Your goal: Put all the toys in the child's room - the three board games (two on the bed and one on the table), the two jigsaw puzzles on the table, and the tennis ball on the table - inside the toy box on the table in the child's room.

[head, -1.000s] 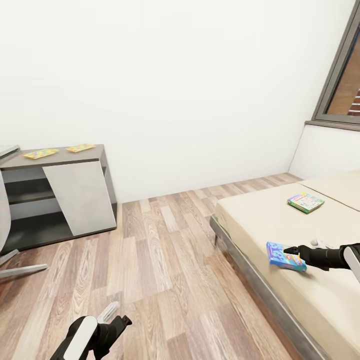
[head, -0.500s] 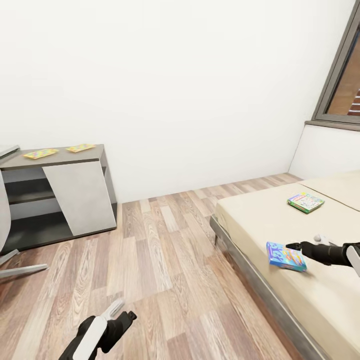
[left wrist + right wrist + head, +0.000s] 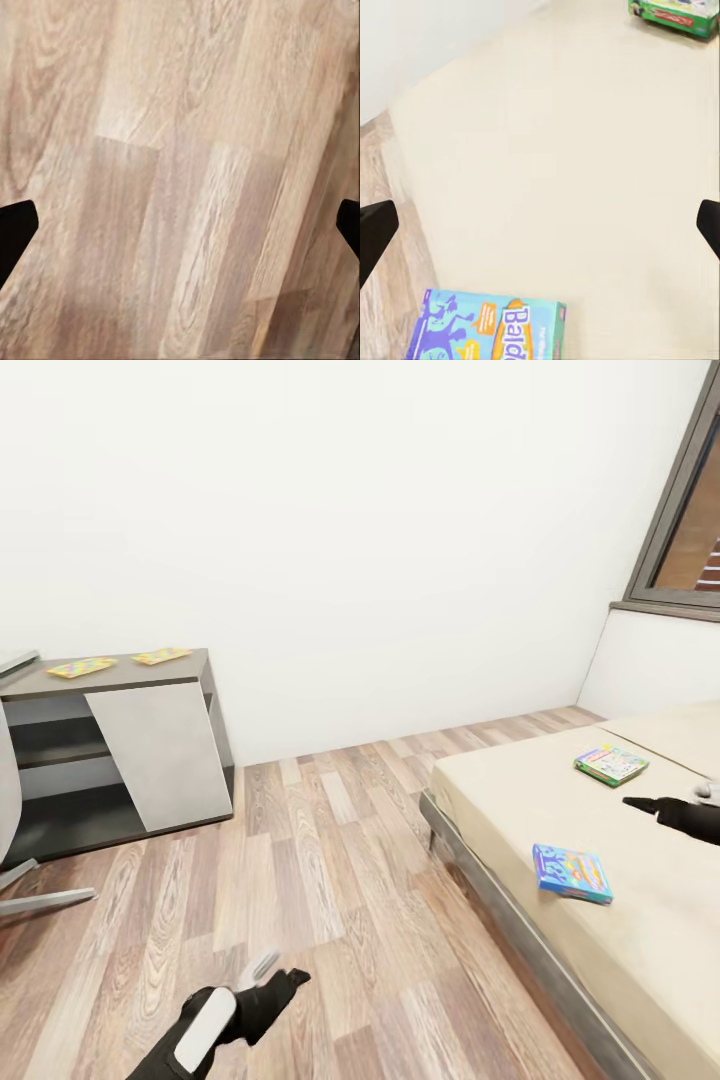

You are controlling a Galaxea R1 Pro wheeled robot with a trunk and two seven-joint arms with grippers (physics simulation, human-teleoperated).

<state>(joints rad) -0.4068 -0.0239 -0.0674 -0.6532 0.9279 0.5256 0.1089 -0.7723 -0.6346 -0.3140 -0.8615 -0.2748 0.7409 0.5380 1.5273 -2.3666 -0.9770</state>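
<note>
Board games lie on the bed (image 3: 520,800): in the head view the blue board game (image 3: 572,873) sits near the mattress edge at about 4 o'clock from centre, and the green-edged board game (image 3: 611,764) rests flat farther back at 3 o'clock, well apart from it. The right gripper (image 3: 640,803) hovers between the two boxes, touching neither; its finger spread cannot be told here. The left gripper (image 3: 275,978) hangs over the wood floor (image 3: 300,860) at 7 o'clock. Two jigsaw puzzles (image 3: 82,666) lie on the dark top of the table (image 3: 120,678) at 9 o'clock. In the left wrist view the fingertips (image 3: 15,232) stand wide apart over bare planks. In the right wrist view the fingertips (image 3: 373,225) are spread wide above the mattress, the blue box (image 3: 487,326) at the bottom edge and the green-edged one (image 3: 675,13) far off.
</note>
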